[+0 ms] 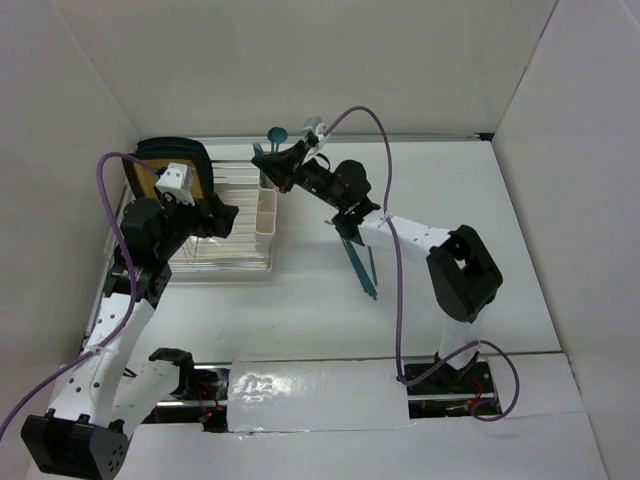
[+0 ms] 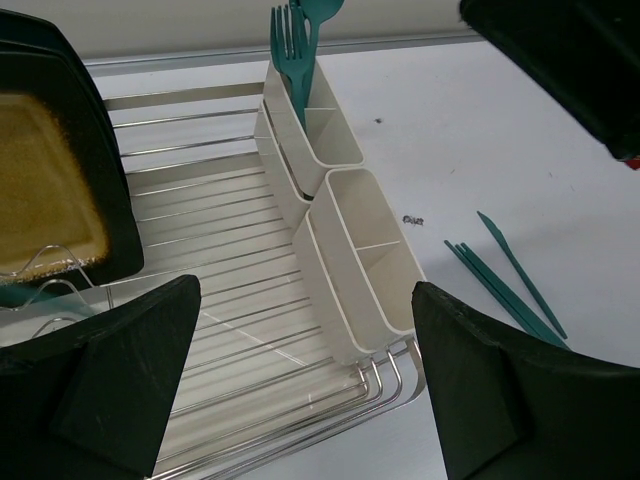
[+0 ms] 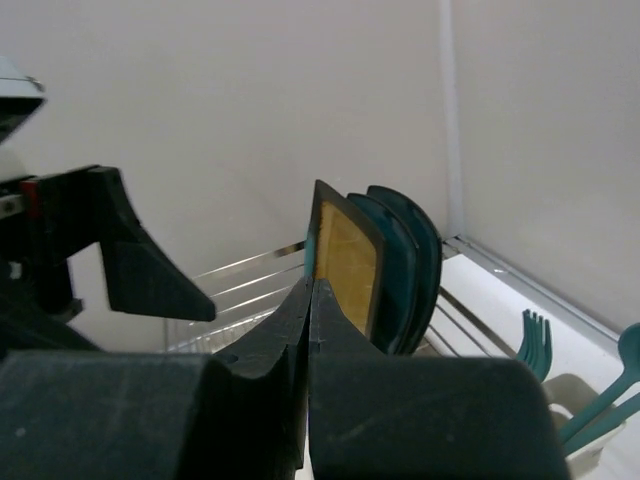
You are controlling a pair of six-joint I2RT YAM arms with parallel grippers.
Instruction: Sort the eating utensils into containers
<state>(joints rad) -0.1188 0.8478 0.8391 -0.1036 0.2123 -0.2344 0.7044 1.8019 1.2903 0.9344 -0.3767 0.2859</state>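
Right gripper (image 3: 308, 325) is clenched, with nothing seen between the jaws. Left gripper (image 2: 305, 292) is released wide above the dish rack (image 2: 230, 250). A fork (image 2: 290, 45), a spoon (image 1: 278, 133) and another utensil are stood in the far cup of the containers (image 2: 328, 292). Loose utensils (image 2: 505, 280) are laid on the bare table (image 1: 450, 180) beside the rack. They are partly covered by the right arm from above, so their count can't be told.

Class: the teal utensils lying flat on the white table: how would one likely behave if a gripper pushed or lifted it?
The teal utensils look thin and slim, so probably light and a little bendy. Lying flat on the smooth table, one would likely slide when pushed rather than roll. Their low profile may make pinching awkward.
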